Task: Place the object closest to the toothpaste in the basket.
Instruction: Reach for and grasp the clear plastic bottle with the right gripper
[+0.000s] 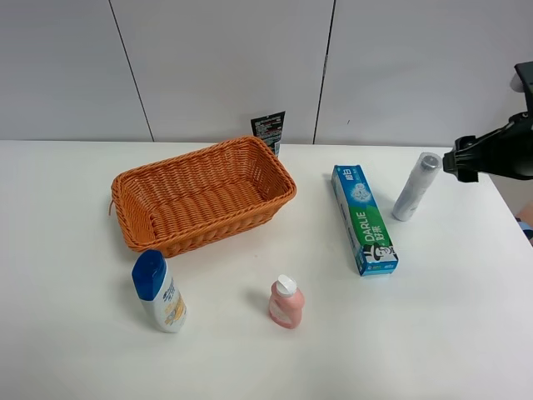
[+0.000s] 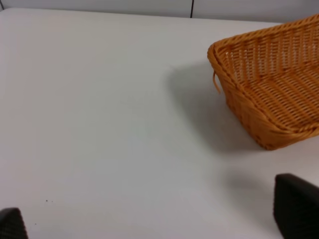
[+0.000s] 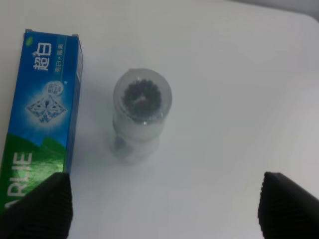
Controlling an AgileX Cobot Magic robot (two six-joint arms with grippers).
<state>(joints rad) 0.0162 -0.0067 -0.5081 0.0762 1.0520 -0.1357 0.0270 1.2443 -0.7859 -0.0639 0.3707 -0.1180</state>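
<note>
The green and blue Darlie toothpaste box (image 1: 364,218) lies flat right of the orange wicker basket (image 1: 218,229). A clear grey cylinder bottle (image 1: 415,186) stands just right of the box and is the thing nearest to it. My right gripper (image 1: 460,160) hovers above and right of the bottle. In the right wrist view the gripper (image 3: 162,209) is open and empty, with the bottle (image 3: 142,112) and the box (image 3: 42,109) below it. My left gripper (image 2: 154,214) is open and empty over bare table left of the basket (image 2: 249,114). It is out of the exterior view.
A white bottle with a blue cap (image 1: 158,292) and a small pink bottle (image 1: 286,302) stand in front of the basket. A black label card (image 1: 268,129) stands behind the basket against the wall. The table's right edge is near my right arm.
</note>
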